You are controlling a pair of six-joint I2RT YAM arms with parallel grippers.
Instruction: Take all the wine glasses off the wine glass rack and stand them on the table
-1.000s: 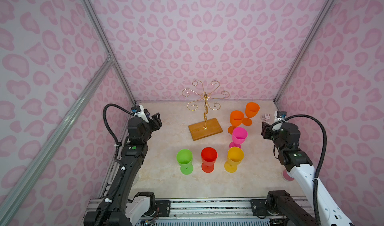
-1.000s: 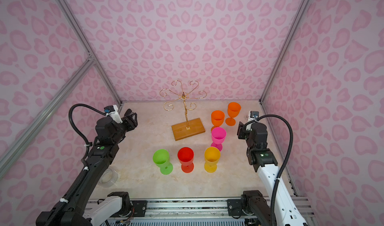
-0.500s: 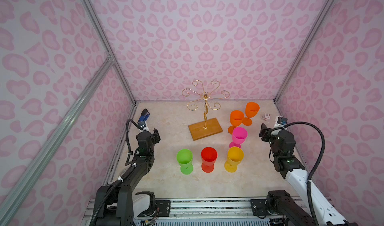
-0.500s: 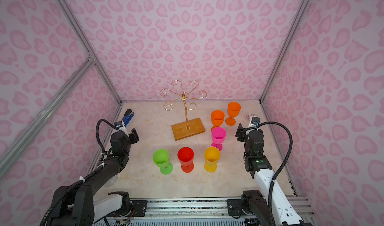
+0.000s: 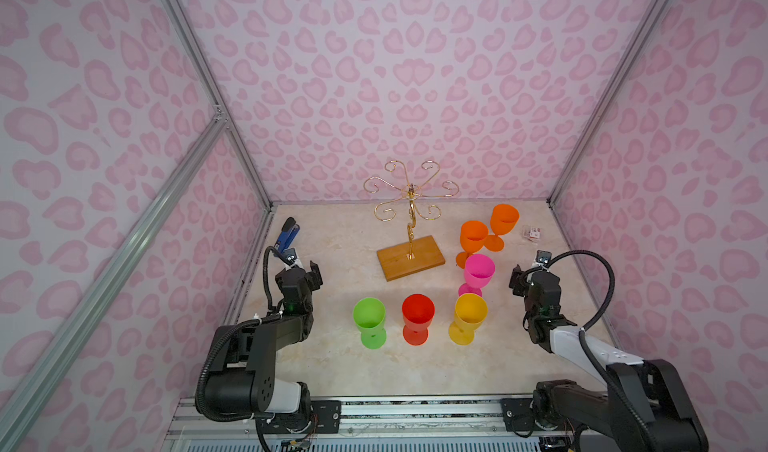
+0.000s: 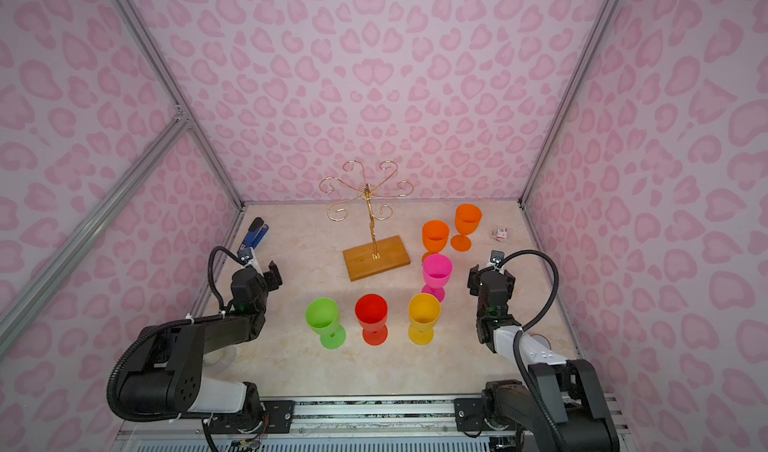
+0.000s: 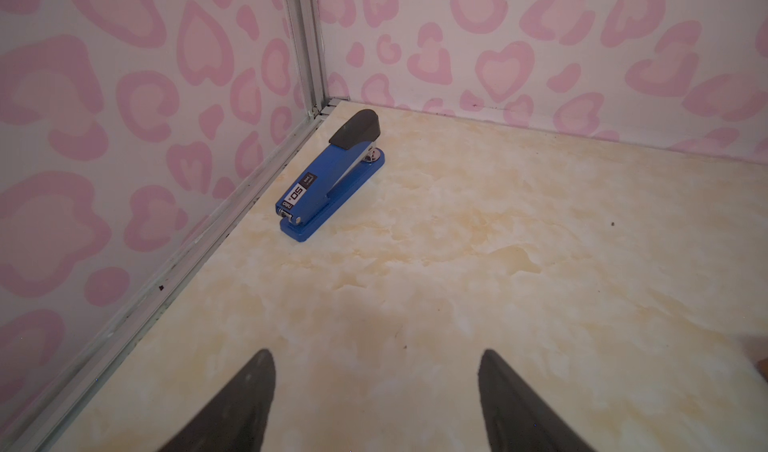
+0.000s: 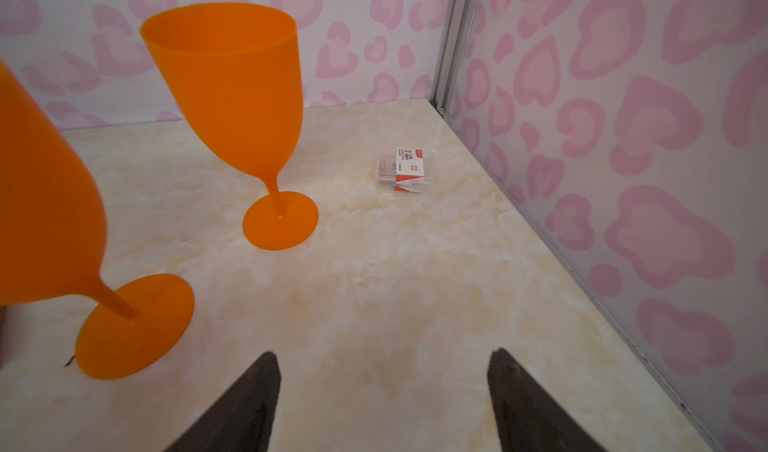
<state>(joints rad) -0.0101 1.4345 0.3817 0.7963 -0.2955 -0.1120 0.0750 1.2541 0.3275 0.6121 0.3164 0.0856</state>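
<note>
Left wrist view: the left claw [image 7: 376, 354] stands wide, with nothing between its two dark fingers, above the bare table [image 7: 457, 262]. A blue stapler [image 7: 328, 175] lies beyond it by the wall corner.

Right wrist view: the right claw [image 8: 383, 352] is equally wide and holds nothing. Beyond it stand the near orange glass [image 8: 45, 204], the far orange glass [image 8: 232, 92] and a small box of paper clips [image 8: 405, 171].

In both top views the wine glass rack [image 5: 419, 260] stands at mid-frame toward the back wall, well apart from both claws. Its gold pole is upright, with curled arms spread at the top. The long axis of its wooden base runs left to right, rising slightly toward the right of the frame.

Right of the rack stand the orange pair and a pink glass [image 5: 478, 269]. Below it, in a row, are a green glass [image 5: 369, 314], a red glass [image 5: 417, 310] and a yellow glass [image 5: 469, 310]. All are upright, mouths up.

The surface is cream and marbled. The enclosure has walls [image 5: 415, 75] printed with pink blotches and aluminium corner posts [image 5: 208, 75].
</note>
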